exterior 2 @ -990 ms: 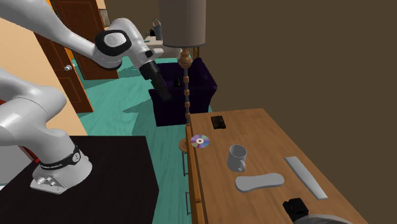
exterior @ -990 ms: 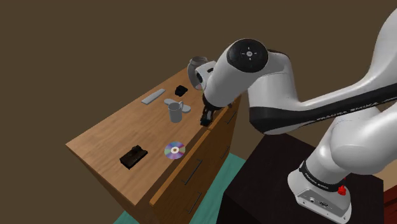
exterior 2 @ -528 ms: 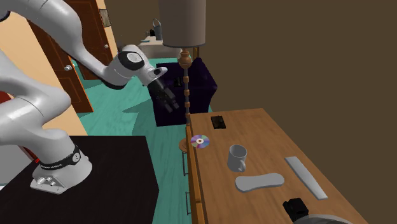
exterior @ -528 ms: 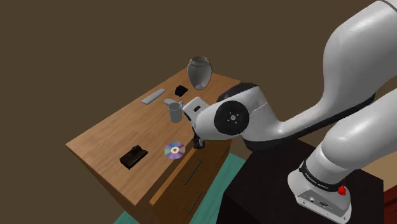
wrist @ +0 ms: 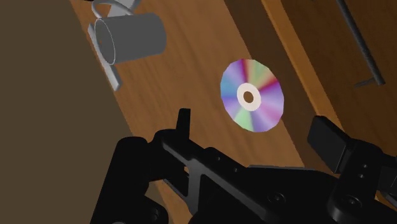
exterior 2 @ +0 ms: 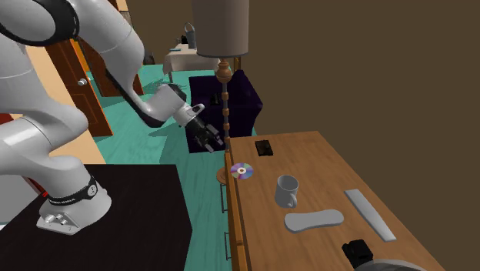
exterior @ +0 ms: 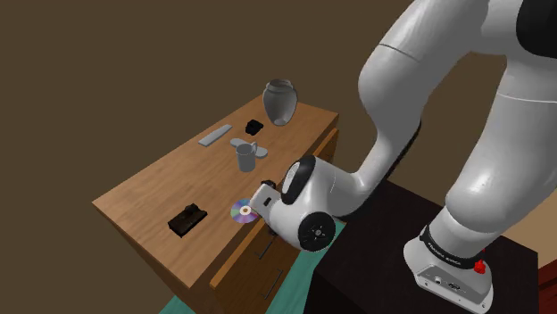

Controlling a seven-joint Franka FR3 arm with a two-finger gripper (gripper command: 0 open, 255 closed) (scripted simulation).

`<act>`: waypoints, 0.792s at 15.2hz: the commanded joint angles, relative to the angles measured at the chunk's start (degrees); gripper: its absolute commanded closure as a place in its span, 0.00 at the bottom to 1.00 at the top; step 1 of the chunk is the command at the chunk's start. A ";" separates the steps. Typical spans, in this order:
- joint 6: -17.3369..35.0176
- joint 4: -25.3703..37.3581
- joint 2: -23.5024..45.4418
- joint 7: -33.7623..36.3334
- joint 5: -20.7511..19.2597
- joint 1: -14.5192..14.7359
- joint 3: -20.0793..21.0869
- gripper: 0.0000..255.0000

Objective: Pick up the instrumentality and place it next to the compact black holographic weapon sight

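Indoors, wooden dresser (exterior: 143,192) bearing disc (exterior: 245,210), teal floor (exterior 2: 131,146), gripper (exterior 2: 211,142) spread apart.

The desk (exterior: 147,183) is warm brown wood, grain showing, with a soft sheen. The disc (wrist: 250,95) is glossy and rainbow-iridescent around a plain white hub. The mug (wrist: 130,38) looks plain matt grey. The tool (wrist: 254,127) is smooth matt black

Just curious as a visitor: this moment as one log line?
gripper: open, empty, pointing at disc | disc: flat on wooden dresser, untouched
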 commanded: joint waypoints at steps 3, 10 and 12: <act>-11.04 2.79 13.82 2.58 -14.11 9.02 -7.44 0.00; -17.16 7.24 25.12 2.04 -25.97 16.07 -16.05 0.00; -16.88 8.41 26.29 1.81 -27.19 16.07 -17.07 0.00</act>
